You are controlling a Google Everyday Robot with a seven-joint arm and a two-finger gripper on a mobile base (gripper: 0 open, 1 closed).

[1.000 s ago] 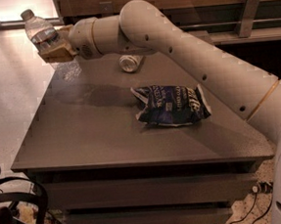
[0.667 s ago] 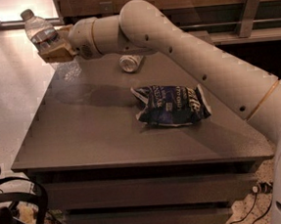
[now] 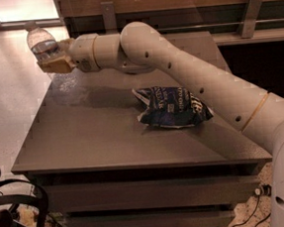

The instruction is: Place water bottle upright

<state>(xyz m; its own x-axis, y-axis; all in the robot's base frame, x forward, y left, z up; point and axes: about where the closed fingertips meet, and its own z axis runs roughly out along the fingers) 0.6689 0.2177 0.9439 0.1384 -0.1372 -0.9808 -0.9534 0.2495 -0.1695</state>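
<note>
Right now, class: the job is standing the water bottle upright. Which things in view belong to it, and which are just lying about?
Belongs to the job:
clear plastic water bottle with a grey cap, held in the air at the far left corner of the dark grey table
gripper, fingers shut on it

Just lying about:
crumpled blue foil snack bag, on that table

Over table [image 3: 94,139], seemingly its far-left corner, gripper [image 3: 53,62] holds water bottle [image 3: 41,42]; bag [image 3: 174,107] centre.

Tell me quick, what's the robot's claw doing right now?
Gripper: closed on the water bottle, holding it in the air near the table's far left corner.
</note>
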